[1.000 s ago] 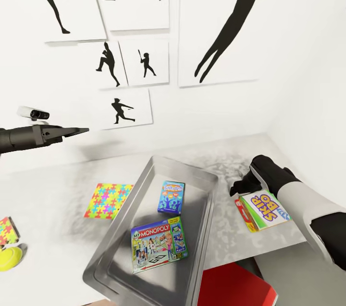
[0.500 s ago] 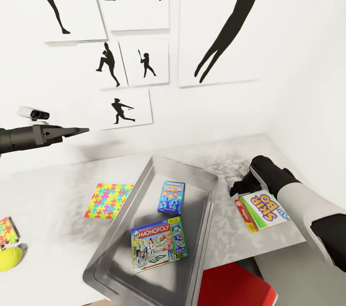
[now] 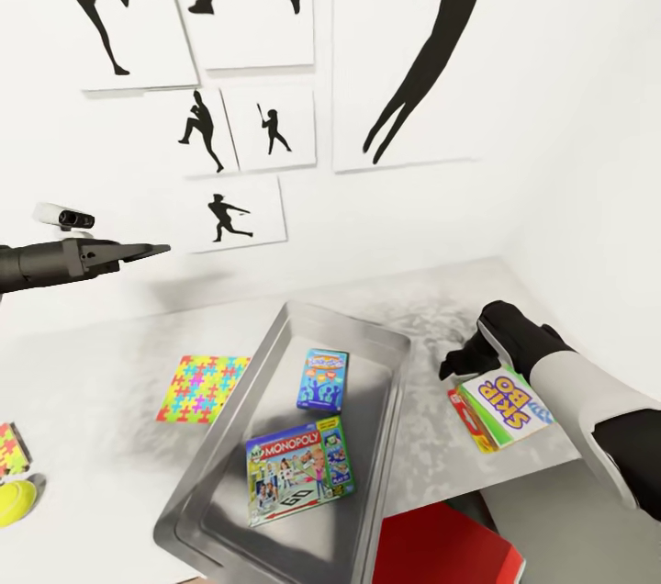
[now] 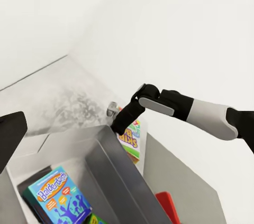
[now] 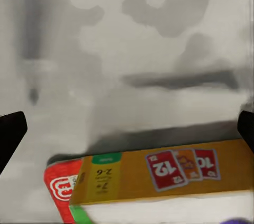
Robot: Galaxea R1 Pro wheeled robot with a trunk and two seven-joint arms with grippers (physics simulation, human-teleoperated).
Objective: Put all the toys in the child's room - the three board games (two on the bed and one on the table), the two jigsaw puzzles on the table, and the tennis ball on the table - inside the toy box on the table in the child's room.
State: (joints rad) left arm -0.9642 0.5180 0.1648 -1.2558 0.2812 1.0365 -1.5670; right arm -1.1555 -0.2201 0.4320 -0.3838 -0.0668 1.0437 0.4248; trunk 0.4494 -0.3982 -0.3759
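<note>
We see our right gripper (image 3: 456, 362) spread wide over the Skip-Bo game (image 3: 508, 402) on the table (image 3: 101, 437), beside the metal toy box (image 3: 229, 437) holding two games. Our left gripper (image 3: 147, 250) hovers apart, fingers wide open. The ball (image 3: 14, 501) and one puzzle (image 3: 9, 450) are cut off.

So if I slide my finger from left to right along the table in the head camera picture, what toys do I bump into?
Tennis ball → big jigsaw puzzle → Monopoly box in the toy box → Skip-Bo game under the right gripper.
</note>
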